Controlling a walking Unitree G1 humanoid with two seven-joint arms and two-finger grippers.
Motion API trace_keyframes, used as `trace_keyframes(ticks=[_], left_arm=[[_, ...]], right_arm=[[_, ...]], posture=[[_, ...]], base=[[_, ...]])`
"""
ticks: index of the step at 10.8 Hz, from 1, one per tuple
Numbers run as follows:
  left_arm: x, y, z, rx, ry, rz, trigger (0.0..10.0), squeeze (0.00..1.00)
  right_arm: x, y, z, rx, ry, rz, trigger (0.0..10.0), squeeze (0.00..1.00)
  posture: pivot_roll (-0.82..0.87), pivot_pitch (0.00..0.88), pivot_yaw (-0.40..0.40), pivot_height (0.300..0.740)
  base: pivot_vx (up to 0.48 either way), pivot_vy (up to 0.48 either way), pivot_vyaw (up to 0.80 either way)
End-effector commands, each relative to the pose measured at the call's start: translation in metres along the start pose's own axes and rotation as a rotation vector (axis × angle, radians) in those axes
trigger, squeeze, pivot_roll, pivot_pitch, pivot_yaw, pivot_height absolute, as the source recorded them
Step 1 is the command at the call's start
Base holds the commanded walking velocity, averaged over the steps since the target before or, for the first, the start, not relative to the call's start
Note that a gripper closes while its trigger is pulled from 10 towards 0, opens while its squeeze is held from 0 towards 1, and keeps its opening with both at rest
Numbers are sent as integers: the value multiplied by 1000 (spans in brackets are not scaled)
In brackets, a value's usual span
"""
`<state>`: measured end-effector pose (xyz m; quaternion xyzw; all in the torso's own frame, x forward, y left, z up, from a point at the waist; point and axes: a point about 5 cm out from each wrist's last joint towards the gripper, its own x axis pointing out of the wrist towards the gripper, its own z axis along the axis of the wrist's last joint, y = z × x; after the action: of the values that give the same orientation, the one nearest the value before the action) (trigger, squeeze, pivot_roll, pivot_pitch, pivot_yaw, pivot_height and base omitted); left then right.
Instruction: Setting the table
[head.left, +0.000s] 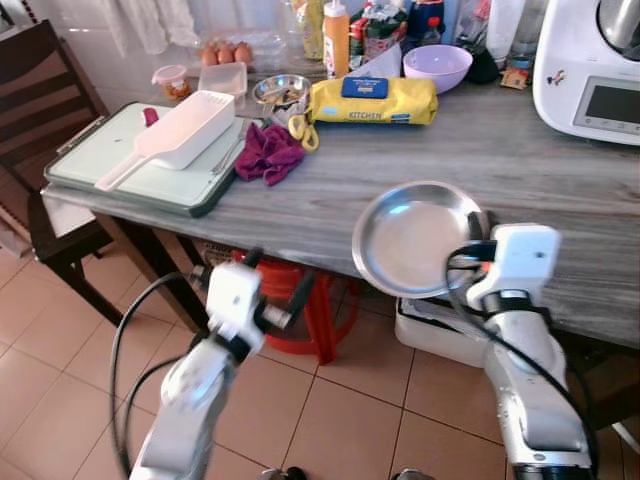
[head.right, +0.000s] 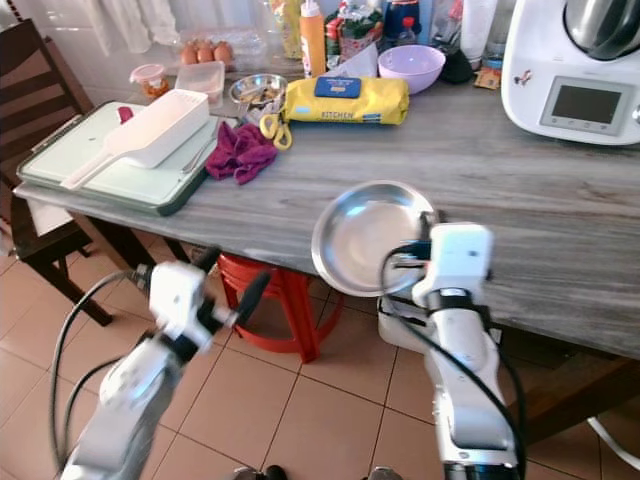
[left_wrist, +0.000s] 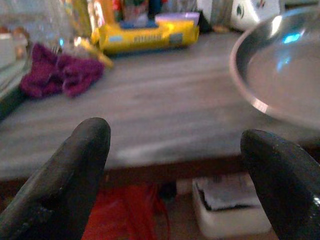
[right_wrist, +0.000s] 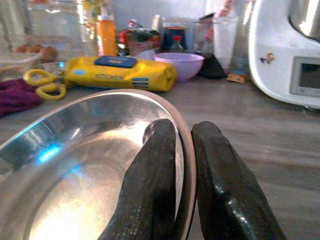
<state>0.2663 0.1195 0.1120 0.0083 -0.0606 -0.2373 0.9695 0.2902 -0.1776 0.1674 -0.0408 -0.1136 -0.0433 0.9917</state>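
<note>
Home kitchen, cluttered wooden table (head.left: 520, 160), eggs (head.left: 226, 52), sauce bottle (head.left: 336, 38), white cooking appliance (head.left: 590, 70), tiled floor (head.left: 60, 390)

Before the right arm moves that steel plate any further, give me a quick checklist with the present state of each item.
1. Grip: the right gripper pinches the rim of the steel plate, one finger inside, one outside. Ok.
2. Plate level: it looks tilted. Cannot tell if stable.
3. Plate contents: nothing in it. Ok.
4. Landing spot: the bare wooden table behind the plate is free. Ok.
5. The left gripper: open, in front of the table edge, holding nothing. Ok.
6. Clutter: the purple cloth and yellow packet lie well away from the plate. Ok.
</note>
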Motion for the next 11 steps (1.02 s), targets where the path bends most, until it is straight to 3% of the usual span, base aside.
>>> trace_keyframes(ticks=[1, 3, 6, 9, 11], left_arm=[[-4, 1, -2, 10, 16, -31, 10000, 0], [-7, 2, -2, 27, 33, -94, 10000, 0], [-9, -1, -3, 26, 39, -150, 10000, 0], [-4, -3, 1, 22, 26, -155, 10000, 0], [-5, -4, 1, 17, 23, -146, 10000, 0]], right_arm=[[0, -1, -1, 40, 21, -31, 10000, 0], [8, -1, -3, 62, 45, -47, 10000, 0], [24, 0, -13, 217, 146, -101, 10000, 0], [35, 17, -19, 328, 206, -72, 10000, 0], [40, 21, -16, 308, 188, -59, 10000, 0]], posture=[[-133, 183, 101, 740], [-133, 203, 106, 740], [-138, 216, 114, 740], [-128, 216, 111, 740], [-125, 217, 110, 740]], base=[[0, 0, 0], [0, 0, 0], [0, 0, 0], [0, 0, 0], [0, 0, 0]])
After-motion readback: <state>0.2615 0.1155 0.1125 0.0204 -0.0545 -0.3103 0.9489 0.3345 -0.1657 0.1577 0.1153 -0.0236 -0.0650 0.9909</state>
